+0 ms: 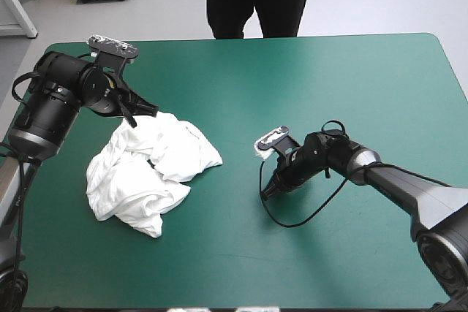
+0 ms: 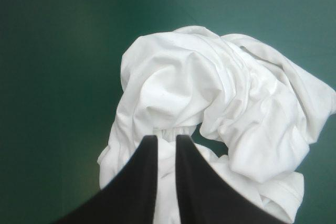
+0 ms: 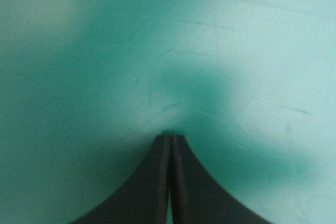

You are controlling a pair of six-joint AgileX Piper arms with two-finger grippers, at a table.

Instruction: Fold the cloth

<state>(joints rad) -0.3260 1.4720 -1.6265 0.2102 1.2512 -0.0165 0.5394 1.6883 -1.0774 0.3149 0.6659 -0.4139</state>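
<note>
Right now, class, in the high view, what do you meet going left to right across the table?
T-shirt → bare teal-green cover → right hand. The left hand overlaps the T-shirt, so it is left out.

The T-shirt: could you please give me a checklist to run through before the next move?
1. Left claw shut on the T-shirt: not ok, it is slightly open.
2. T-shirt spread flat: not ok, it is a crumpled heap.
3. Right claw free of cloth: ok, shut, tips at the bare teal-green cover.
4. T-shirt wholly on the cover: ok.
5. Which part of the T-shirt is gripped, if any (hem, sleeve or collar): cannot tell.
</note>
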